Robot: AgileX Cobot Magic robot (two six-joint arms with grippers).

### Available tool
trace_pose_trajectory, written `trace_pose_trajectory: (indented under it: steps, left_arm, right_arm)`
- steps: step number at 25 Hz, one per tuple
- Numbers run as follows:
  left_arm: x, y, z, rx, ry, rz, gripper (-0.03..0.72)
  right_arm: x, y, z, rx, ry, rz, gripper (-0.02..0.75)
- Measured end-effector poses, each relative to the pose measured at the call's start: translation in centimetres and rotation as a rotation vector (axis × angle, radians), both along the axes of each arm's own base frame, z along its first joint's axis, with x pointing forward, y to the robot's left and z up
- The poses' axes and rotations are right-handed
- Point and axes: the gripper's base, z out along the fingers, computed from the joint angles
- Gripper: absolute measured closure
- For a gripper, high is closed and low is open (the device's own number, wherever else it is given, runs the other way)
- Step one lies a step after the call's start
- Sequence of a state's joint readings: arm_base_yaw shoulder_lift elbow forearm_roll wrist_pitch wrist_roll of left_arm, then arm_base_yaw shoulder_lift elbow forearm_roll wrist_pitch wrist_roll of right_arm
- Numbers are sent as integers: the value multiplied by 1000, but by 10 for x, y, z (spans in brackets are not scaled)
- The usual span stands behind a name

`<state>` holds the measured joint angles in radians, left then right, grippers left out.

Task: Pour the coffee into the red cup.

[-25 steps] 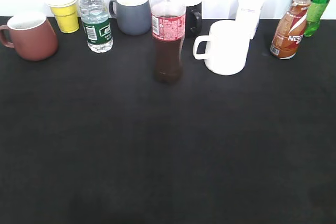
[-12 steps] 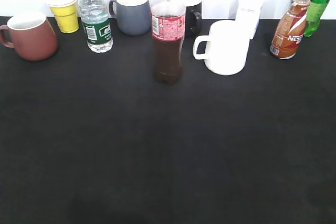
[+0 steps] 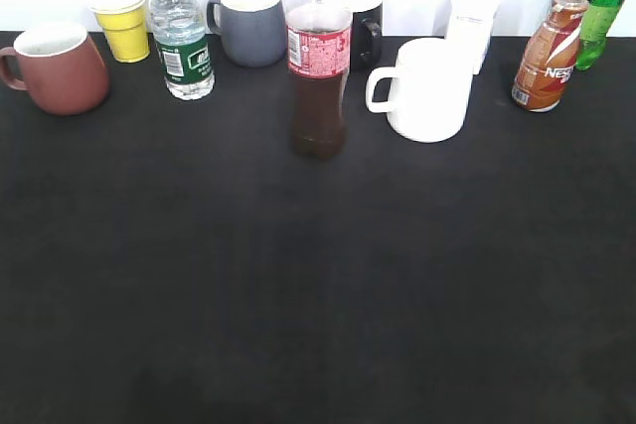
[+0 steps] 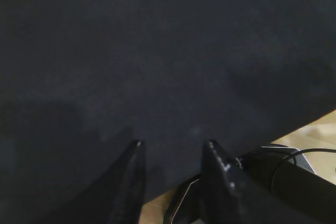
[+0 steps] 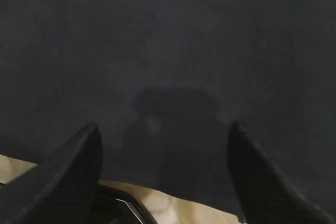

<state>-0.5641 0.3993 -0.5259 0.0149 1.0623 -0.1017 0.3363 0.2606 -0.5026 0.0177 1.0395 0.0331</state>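
Coffee bottle: small, brown, orange-and-white label, upright, uncapped, far right of the table. Red cup: rounded brick-red mug, white inside, upright, handle pointing left, far left. Well apart.

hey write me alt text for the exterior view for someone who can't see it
A black table holds a back row of drinks: a red cup at far left, a cola bottle and white mug mid-table, and a coffee bottle at far right. No robot arms are visible.

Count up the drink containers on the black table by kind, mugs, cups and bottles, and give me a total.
Mugs: 4 (brick-red ceramic, grey-blue, black, white)
Yellow cups: 1
Bottles: 5 (water, cola, white, brown coffee, green soda)
Total: 10
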Motion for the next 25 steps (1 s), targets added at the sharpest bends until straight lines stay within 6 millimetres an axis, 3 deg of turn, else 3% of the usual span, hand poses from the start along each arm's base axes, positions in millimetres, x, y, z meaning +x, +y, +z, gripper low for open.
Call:
trace_pose_trajectory:
  steps: [6, 10, 13, 17, 25]
  left_arm:
    - [-1, 1, 0, -5, -8, 12, 447]
    - [-10, 15, 5, -46, -92, 193, 447]
    - [-23, 25, 8, -73, -182, 365, 447]
    - [-38, 29, 9, -91, -280, 492, 447]
    - [-55, 30, 9, -121, -385, 517, 447]
  right_arm:
    - [0, 0, 0, 1, 0, -1, 161]
    - [1, -4, 0, 2, -2, -128, 161]
    - [-8, -10, 2, 14, -63, -275, 161]
    - [-24, -11, 4, 33, -166, -293, 161]
    - [-39, -12, 4, 52, -264, -293, 161]
